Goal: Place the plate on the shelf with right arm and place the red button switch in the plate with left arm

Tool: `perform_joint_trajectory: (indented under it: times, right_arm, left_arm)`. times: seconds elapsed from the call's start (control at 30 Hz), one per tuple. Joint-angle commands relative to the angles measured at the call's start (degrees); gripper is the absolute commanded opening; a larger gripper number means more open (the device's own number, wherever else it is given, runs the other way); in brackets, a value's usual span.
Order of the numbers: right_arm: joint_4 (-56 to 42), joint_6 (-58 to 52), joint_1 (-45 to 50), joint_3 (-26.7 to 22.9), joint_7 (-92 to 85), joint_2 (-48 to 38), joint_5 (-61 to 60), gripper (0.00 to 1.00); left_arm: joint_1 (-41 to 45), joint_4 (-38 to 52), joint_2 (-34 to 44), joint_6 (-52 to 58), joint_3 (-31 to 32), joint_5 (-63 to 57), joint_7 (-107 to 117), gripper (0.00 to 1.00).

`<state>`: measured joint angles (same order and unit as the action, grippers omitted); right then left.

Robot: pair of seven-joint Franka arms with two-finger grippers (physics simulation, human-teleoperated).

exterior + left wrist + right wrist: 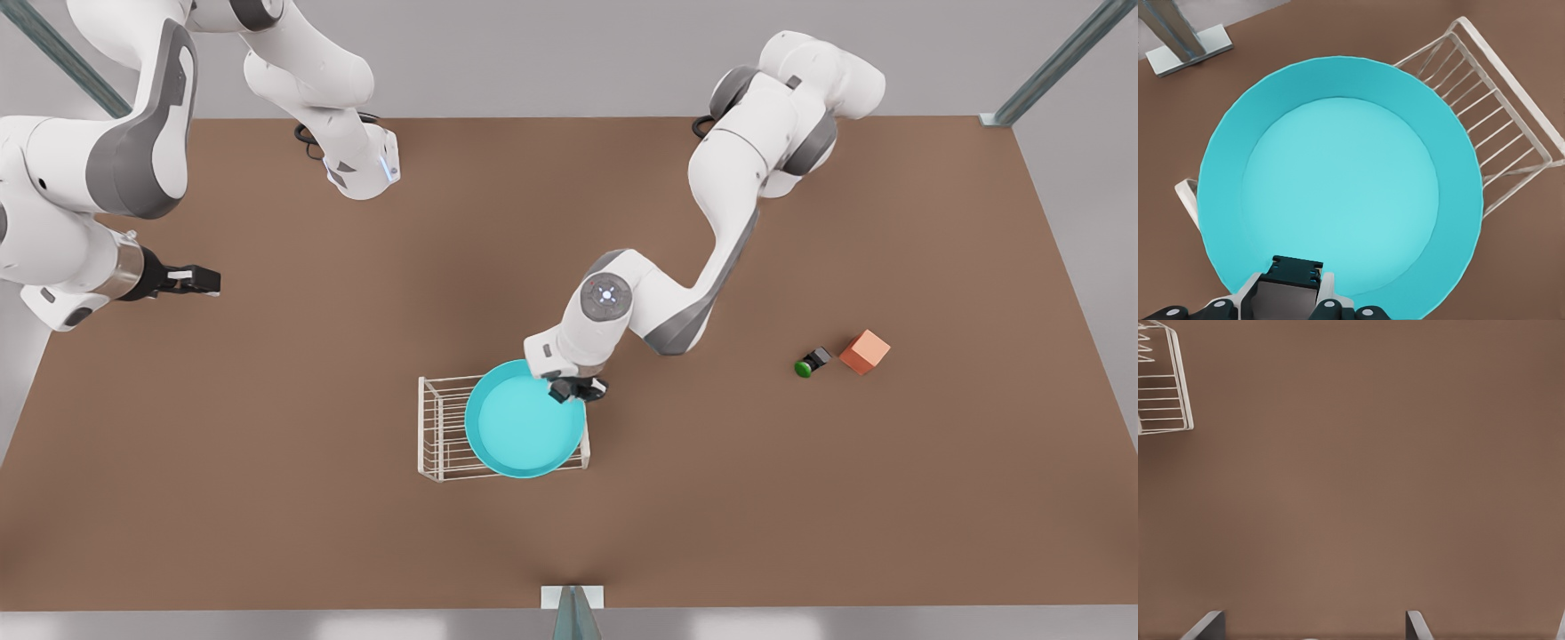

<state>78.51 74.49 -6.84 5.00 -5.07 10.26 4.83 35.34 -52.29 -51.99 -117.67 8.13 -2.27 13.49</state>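
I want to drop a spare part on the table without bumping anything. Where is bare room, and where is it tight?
Bare table spreads from the shelf toward the open right gripper, and between the shelf and the green-capped switch beside the orange cube. It is tight at the plate on the shelf, where the left gripper hangs over its rim, holding a black box.

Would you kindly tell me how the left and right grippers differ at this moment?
The left gripper hangs over the plate on the shelf; the right gripper waits above bare table. The left is shut on a black box, apparently the red button switch; the right is open. Both are two-fingered.
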Motion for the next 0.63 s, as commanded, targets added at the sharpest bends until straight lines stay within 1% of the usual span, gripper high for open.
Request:
perform_joint_trajectory:
  times: [0.0, 0.07, 0.1, 0.13, 0.17, 0.23, 0.27, 0.3, 0.33, 0.37, 0.4, 0.43, 0.47, 0.5, 0.6]
  right_arm:
    - [0.0, -0.4, 0.0, 0.0, 0.4, -0.1, -0.1, 1.00]
    - [0.0, -0.4, 0.0, 0.0, 0.4, -0.1, -0.1, 1.00]
    - [0.0, -0.4, 0.0, 0.0, 0.5, -0.1, -0.1, 1.00]
    - [0.0, -0.4, 0.0, -0.1, 0.5, -0.1, -0.1, 1.00]
    - [0.0, -0.4, 0.0, -0.1, 0.4, -0.1, -0.1, 1.00]
    - [0.0, -0.4, 0.1, -0.3, 0.5, -0.1, -0.1, 1.00]
    - [0.0, -0.3, 0.2, -0.3, 0.9, -0.1, -0.1, 1.00]
    - [-0.1, -0.1, 0.2, -0.7, 1.6, 0.0, -0.2, 1.00]
    - [-0.2, 0.0, 0.1, -1.1, 1.6, 0.0, -0.2, 1.00]
    - [-0.1, 0.0, 0.2, -1.2, 1.6, 0.0, -0.3, 1.00]
    - [-0.1, 0.0, 0.1, -1.3, 1.5, 0.0, -0.6, 1.00]
    - [-0.1, 0.0, 0.2, -1.3, 1.5, 0.0, -0.6, 1.00]
    - [-0.1, 0.0, 0.2, -1.6, 1.5, 0.0, -0.8, 1.00]
    - [-0.1, 0.0, 0.2, -1.9, 1.5, 0.1, -1.3, 1.00]
    - [-0.1, 0.1, 0.2, -2.2, 1.5, 0.2, -1.3, 1.00]
  left_arm:
    - [1.0, 0.7, -0.7, -11.4, 0.0, 0.8, 45.0, 0.39]
    - [1.1, 0.8, -0.9, -11.4, -0.2, 0.8, 45.0, 0.39]
    - [1.1, 0.8, -0.9, -11.4, -0.2, 0.8, 44.9, 0.55]
    - [1.1, 0.7, -0.9, -12.1, -0.3, 0.8, 44.9, 0.83]
    - [1.0, 0.7, -0.8, -12.1, -0.4, 0.8, 44.8, 1.00]
    - [0.8, 0.5, -0.7, -12.1, -0.7, 0.3, 44.6, 1.00]
    - [0.9, 0.3, -0.7, -12.0, -0.7, -1.9, 44.6, 1.00]
    - [-0.6, 0.2, -0.3, -9.3, -0.6, -1.9, 44.3, 1.00]
    - [-1.8, 0.2, 0.6, -2.6, -0.5, -1.9, 42.9, 1.00]
    - [-4.7, 0.3, 3.4, 13.2, 0.0, -1.6, 32.4, 1.00]
    - [-9.4, 0.3, 8.5, 33.4, 0.2, -1.6, 18.8, 1.00]
    - [-13.4, 0.4, 11.9, 45.2, 0.1, -1.7, 8.7, 1.00]
    - [-17.1, 0.5, 14.9, 51.4, 0.1, -1.7, 2.6, 1.00]
    - [-20.1, 0.5, 16.8, 55.2, 0.1, -1.7, 0.1, 1.00]
    - [-21.9, 0.6, 18.2, 60.1, 0.5, -1.7, -1.7, 1.00]
